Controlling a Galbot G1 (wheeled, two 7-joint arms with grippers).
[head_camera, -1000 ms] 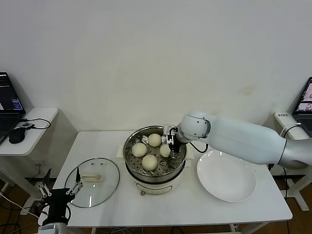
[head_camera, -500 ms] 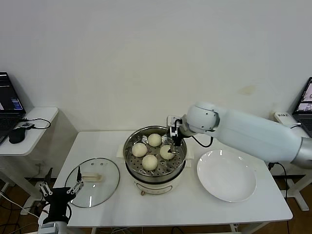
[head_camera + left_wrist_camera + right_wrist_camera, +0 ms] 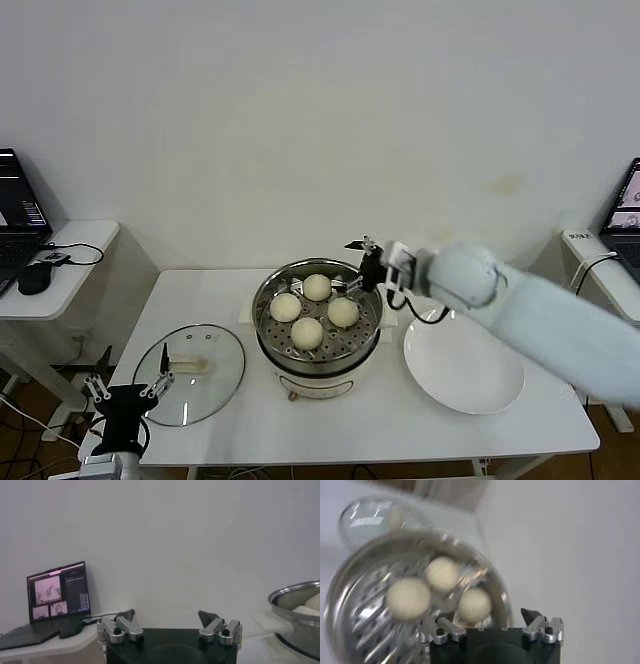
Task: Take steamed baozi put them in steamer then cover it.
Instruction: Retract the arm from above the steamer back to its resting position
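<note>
We count four steamed baozi [image 3: 317, 286] in the steamer [image 3: 318, 355]; the cover [image 3: 190, 373] lies on the bench [image 3: 330, 420]. Right gripper [image 3: 367, 262] above the steamer's rim, fingers wide, empty. Left gripper [image 3: 126, 392] high beside the bench, fingers wide.

Right gripper [image 3: 366, 259] raised, jaws open; left gripper [image 3: 127, 388] parked high, jaws open.
</note>
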